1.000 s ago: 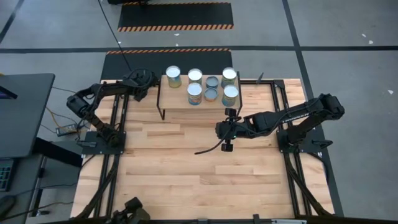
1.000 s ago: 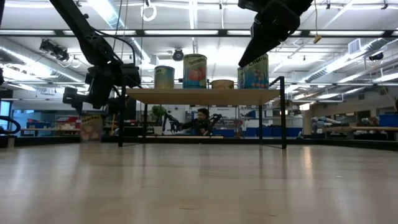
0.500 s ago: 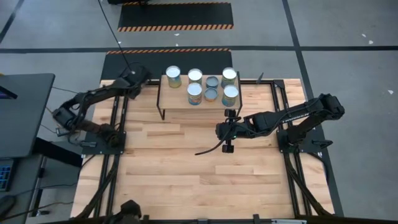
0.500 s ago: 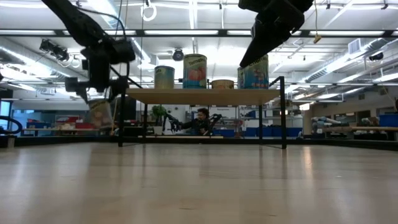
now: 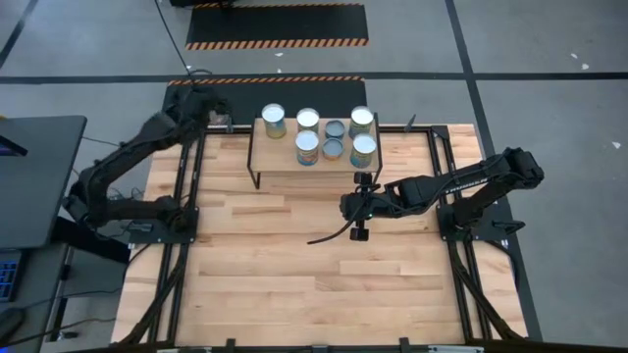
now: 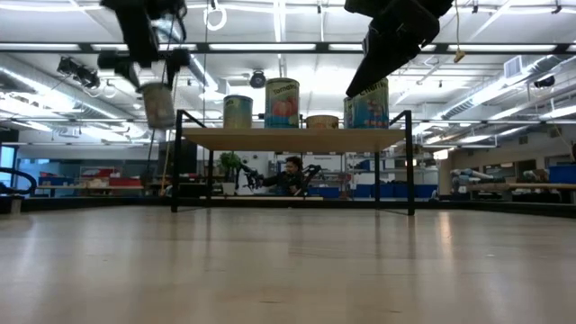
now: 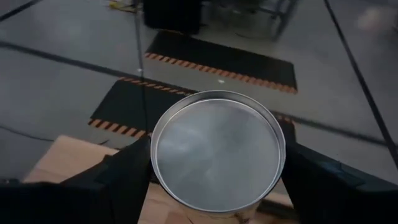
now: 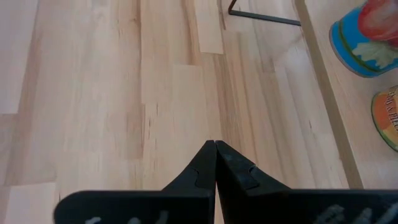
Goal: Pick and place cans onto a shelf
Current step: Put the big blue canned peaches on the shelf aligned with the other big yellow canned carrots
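A silver-topped can (image 7: 217, 152) hangs in the air with my left gripper (image 5: 214, 110) shut on it, off the shelf's left end near the table's far left corner. In the low view this can (image 6: 159, 103) hangs a little above the shelf board's height. The shelf (image 5: 294, 169), a light board on black wire legs, stands at the table's far middle and bears several cans (image 5: 308, 146). My right gripper (image 5: 345, 208) hovers shut and empty above the table, just in front of the shelf. My left gripper pinches the can's side wall (image 7: 163, 194) just under the top rim, one finger (image 7: 121, 177) on each side. The fingers slant down from the near left. The can is lifted clear of the table, nearly upright, its top up.
A black cable (image 5: 329, 233) hangs above the table from my right gripper. Black frame rails (image 5: 182, 186) run along both table sides. A dark desk (image 5: 34, 176) stands left of the table. The bare planks nearer the front (image 5: 314, 284) are free room.
My left gripper has risen from table height to above the shelf board's level and drifted toward the far edge, staying shut on the can. The can has been lifted clear of the table and stays nearly upright.
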Controlling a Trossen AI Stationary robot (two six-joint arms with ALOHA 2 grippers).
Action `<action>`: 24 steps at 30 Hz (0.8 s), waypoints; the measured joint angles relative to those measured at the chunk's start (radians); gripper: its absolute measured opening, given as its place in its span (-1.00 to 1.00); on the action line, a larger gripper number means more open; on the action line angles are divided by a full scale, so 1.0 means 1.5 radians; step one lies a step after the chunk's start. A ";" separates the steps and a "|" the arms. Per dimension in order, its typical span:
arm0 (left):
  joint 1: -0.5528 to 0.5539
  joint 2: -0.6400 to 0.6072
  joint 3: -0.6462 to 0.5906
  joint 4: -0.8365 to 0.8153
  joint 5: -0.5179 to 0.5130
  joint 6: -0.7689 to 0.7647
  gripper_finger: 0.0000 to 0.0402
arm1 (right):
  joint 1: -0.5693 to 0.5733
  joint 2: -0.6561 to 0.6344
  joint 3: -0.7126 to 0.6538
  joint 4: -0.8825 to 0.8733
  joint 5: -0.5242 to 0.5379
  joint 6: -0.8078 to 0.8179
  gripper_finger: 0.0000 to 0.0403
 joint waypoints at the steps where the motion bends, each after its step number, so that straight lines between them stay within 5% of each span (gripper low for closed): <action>1: -0.010 -0.001 0.033 -0.037 0.009 0.008 0.57 | 0.000 0.000 0.000 0.003 0.000 0.000 -0.95; 8: -0.127 -0.002 0.244 -0.288 0.074 0.024 0.59 | -0.001 0.000 0.000 0.016 0.002 -0.004 -0.95; 15: -0.359 -0.002 0.303 -0.365 0.067 -0.065 0.60 | 0.002 -0.007 0.005 0.036 0.019 -0.010 -0.95; 24: -0.652 0.059 0.304 -0.363 -0.131 -0.185 0.60 | 0.048 -0.086 0.023 0.029 0.058 0.036 -0.95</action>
